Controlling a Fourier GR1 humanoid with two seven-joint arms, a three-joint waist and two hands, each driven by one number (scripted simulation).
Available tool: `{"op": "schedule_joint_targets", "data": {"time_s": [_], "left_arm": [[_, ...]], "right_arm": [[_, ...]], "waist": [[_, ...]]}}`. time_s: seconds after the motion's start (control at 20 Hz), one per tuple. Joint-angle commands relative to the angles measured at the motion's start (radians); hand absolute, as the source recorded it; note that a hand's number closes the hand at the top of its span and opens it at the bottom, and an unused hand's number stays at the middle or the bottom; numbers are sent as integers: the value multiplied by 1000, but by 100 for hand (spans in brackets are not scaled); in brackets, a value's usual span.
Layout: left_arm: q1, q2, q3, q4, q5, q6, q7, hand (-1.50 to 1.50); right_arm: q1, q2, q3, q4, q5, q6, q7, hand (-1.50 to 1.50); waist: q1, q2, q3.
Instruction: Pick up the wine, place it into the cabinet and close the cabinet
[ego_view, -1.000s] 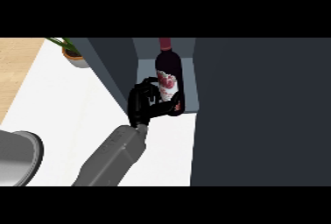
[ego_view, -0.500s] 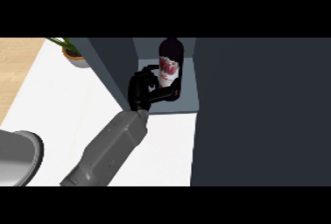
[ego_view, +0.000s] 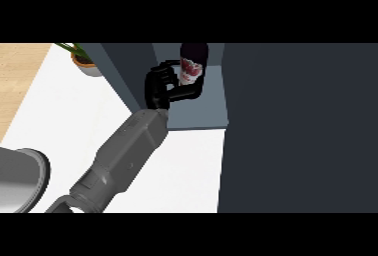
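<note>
— Head view: which step is judged to be in hand?
— The placing. A black hand (ego_view: 164, 89) on a grey forearm, taken to be the left, is seen with fingers curled toward the dark wine bottle with a red-and-white label (ego_view: 192, 67), which stands upright deep inside the open grey-blue cabinet (ego_view: 198, 112). Whether the bottle is fully gripped cannot be told.
— And the right hand?
— It is not shown. A white counter (ego_view: 66, 112) and a potted green plant (ego_view: 83, 61) are seen at the left.
— What is called for next?
— Release is needed, the hand withdrawn clear, then the dark cabinet door (ego_view: 299, 127) swung shut.
</note>
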Motion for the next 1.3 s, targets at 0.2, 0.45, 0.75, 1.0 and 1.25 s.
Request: {"op": "schedule_joint_targets", "data": {"time_s": [0.2,0.45,0.75,1.0,1.25], "left_arm": [[-165,34,34,169,-58,109,-7,150],[-217,57,-9,251,-127,170,22,-150],[-230,87,-1,357,-152,135,34,-150],[-223,46,9,378,-165,172,6,-150],[-234,99,18,385,-172,115,-3,-150]], "right_arm": [[57,12,37,-152,-102,-1,65,-150],[-6,21,-5,-90,-148,-1,58,-150],[34,32,63,-119,-84,11,40,-150],[92,10,17,-118,-132,49,3,-150],[87,23,73,-155,-87,33,34,-150]], "waist": [[-21,-1,1],[-7,1,1],[-29,9,0],[-27,6,1],[-31,6,0]]}}
